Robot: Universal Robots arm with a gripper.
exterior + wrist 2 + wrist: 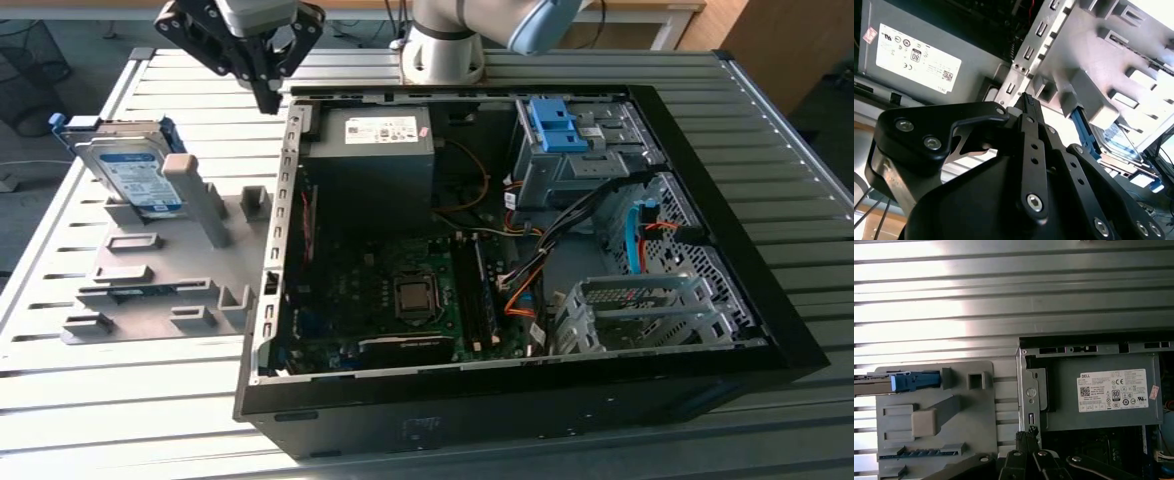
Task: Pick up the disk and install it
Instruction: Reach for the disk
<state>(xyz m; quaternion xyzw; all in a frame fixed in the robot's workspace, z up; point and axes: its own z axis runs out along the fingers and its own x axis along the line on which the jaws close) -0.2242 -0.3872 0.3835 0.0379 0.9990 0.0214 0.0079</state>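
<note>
In the exterior view, the disk [131,178], silver-grey with a white-and-blue label and blue side rails, stood on edge in a grey holder [147,300] on the table [120,420], at the exterior view's left of the open computer case [534,410]. The tool [271,98] hung apart from it, fingers together, empty. In the first wrist view, the disk [884,382] lay edge-on. In the second wrist view, the tool [1026,100] was closed.
</note>
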